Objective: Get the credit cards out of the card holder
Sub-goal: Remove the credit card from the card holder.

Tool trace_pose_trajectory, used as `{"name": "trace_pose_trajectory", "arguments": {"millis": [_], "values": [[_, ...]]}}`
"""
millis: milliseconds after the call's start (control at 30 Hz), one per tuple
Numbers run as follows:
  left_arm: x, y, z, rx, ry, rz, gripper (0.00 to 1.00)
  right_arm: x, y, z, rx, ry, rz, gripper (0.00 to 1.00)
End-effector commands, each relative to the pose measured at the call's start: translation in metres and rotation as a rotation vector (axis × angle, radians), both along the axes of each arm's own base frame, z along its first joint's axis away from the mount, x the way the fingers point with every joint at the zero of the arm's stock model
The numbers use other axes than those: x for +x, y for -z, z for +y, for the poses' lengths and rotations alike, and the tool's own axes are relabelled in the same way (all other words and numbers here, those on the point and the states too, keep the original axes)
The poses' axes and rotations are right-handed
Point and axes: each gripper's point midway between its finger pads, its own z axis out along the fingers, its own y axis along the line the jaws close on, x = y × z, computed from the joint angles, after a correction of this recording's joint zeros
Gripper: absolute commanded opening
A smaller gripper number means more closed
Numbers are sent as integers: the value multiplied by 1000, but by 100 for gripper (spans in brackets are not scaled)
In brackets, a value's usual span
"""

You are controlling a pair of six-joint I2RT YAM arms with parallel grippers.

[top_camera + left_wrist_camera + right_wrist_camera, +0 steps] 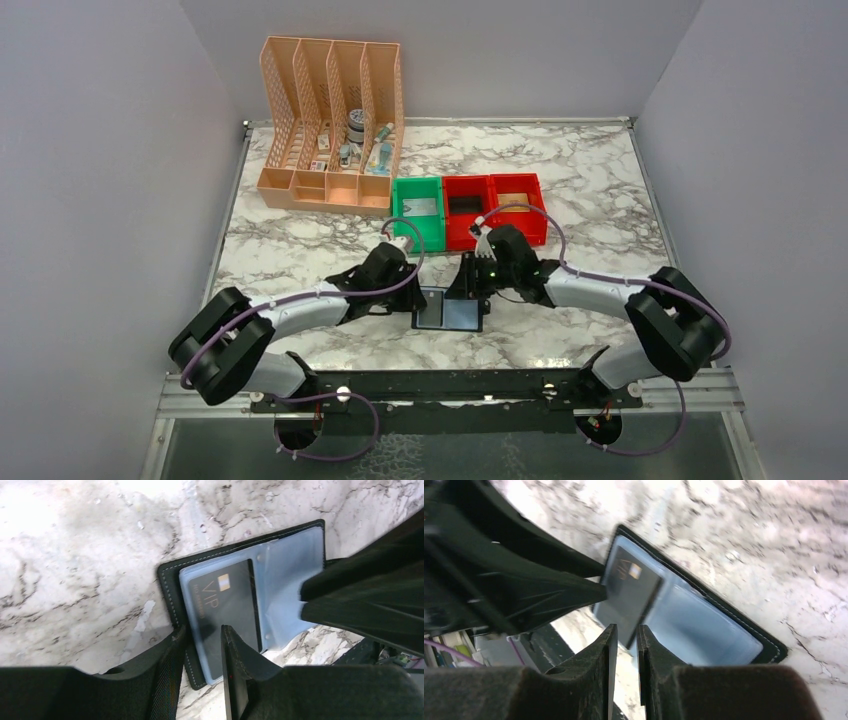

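The marbled tabletop [600,180] takes up most of the space, with the left arm [290,315] and the right arm [610,290] both bent inward so their hands meet over one spot near the front edge. Well beyond the hands, at the back, stands a peach lattice file organizer [330,130] with small odds and ends in its slots. Closer, but still apart from the hands, sit a green bin [400,212] and two red bins [470,238] in a row.

The card holder [167,580] lies flat and opened out on the tabletop, directly under and between the two hands. Its black stitched cover faces down and its clear grey-blue sleeves [290,565] face up.

The left hand [202,630] comes in low at the holder's near edge. Its fingers are parted, one beside the black rim and the other over the sleeve, so the edge of the holder sits in the gap. I see no squeeze on it.

The right hand [625,630] reaches in from the opposite side. Its fingers [360,600] are drawn nearly together with only a slim slit left, and their tips lie over the sleeves. Whether they pinch a sleeve I cannot tell.

One credit card [225,610], black with gold "VIP" lettering and a small gold chip, sits inside the sleeve just ahead of the left hand's fingertips.
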Motion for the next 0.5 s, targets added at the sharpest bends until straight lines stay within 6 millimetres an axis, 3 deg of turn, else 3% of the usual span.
{"name": "trace_pose_trajectory", "arguments": {"millis": [0, 167, 333, 467], "values": [[7, -4, 10, 7, -68, -53, 35, 5, -30, 10, 47, -46, -71, 22], [7, -12, 10, -13, -68, -75, 39, -4, -16, 27, 65, -78, 5, 22], [0, -9, 4, -46, -31, -60, 39, -2, 28, 5, -48, 53, 52, 22], [-3, -5, 4, -45, -21, -47, 39, -2, 49, -12, -154, 79, 57, 22]]}}
